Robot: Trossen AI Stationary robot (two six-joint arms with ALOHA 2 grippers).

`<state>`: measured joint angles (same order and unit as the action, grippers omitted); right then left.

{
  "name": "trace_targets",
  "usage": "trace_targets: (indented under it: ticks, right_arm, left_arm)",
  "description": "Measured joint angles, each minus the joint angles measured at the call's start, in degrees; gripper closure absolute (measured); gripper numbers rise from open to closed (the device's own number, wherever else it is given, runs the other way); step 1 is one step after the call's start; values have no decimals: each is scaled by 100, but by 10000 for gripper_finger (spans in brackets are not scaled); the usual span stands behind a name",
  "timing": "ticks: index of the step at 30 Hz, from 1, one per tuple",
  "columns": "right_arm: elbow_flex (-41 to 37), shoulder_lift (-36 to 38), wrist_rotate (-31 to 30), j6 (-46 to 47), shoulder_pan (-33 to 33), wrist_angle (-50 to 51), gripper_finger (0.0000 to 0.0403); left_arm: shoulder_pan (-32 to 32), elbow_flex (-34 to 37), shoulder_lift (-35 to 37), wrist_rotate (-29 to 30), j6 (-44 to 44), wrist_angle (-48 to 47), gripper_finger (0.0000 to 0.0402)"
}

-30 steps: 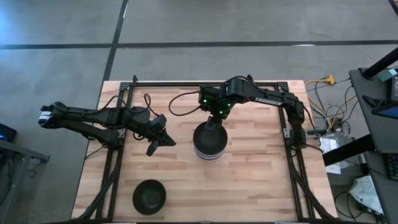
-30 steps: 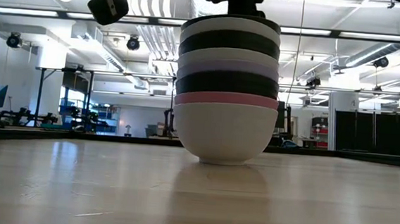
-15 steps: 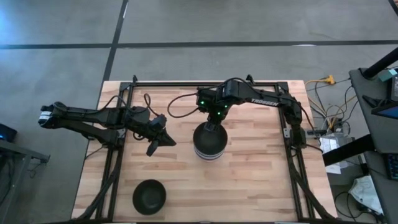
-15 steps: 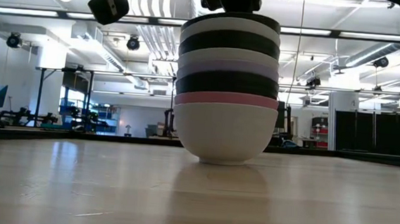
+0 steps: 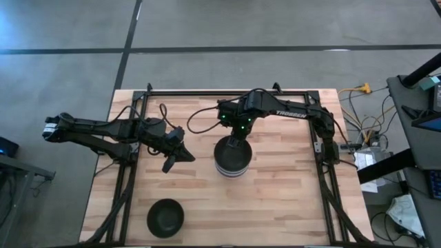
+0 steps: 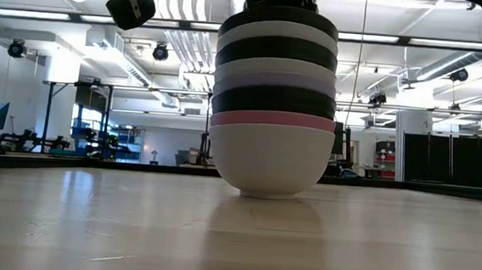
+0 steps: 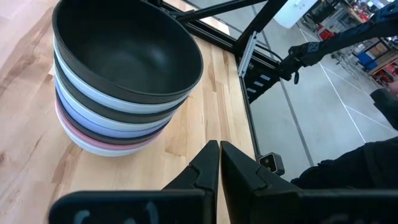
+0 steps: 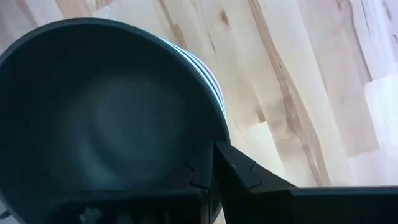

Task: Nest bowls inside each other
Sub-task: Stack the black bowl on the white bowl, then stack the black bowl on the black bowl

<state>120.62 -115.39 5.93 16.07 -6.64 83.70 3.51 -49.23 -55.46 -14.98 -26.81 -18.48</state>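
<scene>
A stack of nested bowls (image 5: 231, 160) stands on its white bottom bowl at the table's middle; above it are pink, black, lavender, white, black, white and black (image 6: 272, 112). My right gripper (image 5: 238, 138) is at the far rim of the top black bowl (image 8: 106, 118), fingers closed. My left gripper (image 5: 180, 155) hangs shut above the table to the stack's left, touching nothing; its wrist view shows the stack (image 7: 118, 81) beyond its fingers (image 7: 219, 163). One more black bowl (image 5: 165, 217) sits upright on its base near the table's near-left corner. My right gripper (image 8: 211, 165) is closed on the top black bowl's rim (image 8: 219, 138) at its far side. It comes from above, one finger over the bowl's inside (image 8: 198, 174) and one outside it (image 8: 239, 174). The bowl sits nested in the stack.
The bare wooden tabletop (image 5: 289, 200) is free to the right of and in front of the stack. Dark frame rails (image 5: 324, 158) run along the table's left and right edges. Cables lie at the far side (image 5: 200, 114).
My right gripper has closed on the stack's far rim. In the low view it has come down closer onto the top black bowl. The top black bowl has risen slightly; the rest of the stack, the lone bowl and my left arm have kept still.
</scene>
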Motion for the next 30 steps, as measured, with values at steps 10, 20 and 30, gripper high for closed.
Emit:
trace_targets:
  ticks: [10,20,30]
  right_arm:
    - [298,188,-13,272,67,-170,394]
    - [437,1016,-791,692,615,-314,394]
    - [103,2201,-3080,1267,1761,-3,394]
  left_arm:
    - [7,0,-2,-102,-118,-46,402]
    - [35,94,-356,-639,-695,-82,402]
    - [741,90,-780,-2260,-1290,6,397]
